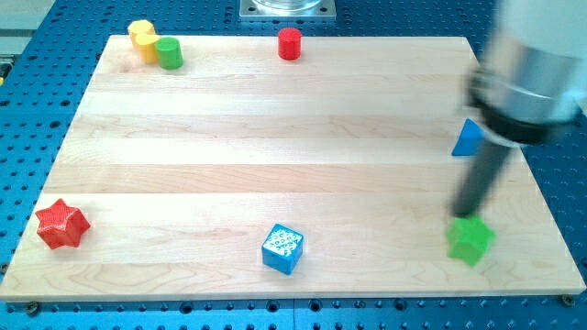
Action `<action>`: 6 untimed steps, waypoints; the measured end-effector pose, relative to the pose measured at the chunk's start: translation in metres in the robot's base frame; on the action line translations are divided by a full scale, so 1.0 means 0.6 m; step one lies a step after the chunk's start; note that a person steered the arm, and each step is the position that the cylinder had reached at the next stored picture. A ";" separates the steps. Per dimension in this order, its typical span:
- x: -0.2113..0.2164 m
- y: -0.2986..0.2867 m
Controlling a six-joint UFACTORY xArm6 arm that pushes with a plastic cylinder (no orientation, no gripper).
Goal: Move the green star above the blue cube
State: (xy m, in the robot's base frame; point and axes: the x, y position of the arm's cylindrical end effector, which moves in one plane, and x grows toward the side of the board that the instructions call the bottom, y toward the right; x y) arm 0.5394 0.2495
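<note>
The green star lies near the view's bottom right of the wooden board. The blue cube sits at the bottom centre, far to the star's left. My tip is at the lower end of the dark rod, just above the star's top-left edge, touching or nearly touching it. The arm's blurred body fills the view's top right.
A blue triangular block sits at the right, partly behind the rod. A red star lies at the bottom left. A yellow block and a green cylinder stand at the top left. A red cylinder stands at the top centre.
</note>
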 end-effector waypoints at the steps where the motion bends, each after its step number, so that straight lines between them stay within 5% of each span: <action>1: 0.021 0.106; 2: 0.131 0.058; 3: 0.104 -0.139; 5: -0.119 -0.597; 6: -0.066 -0.619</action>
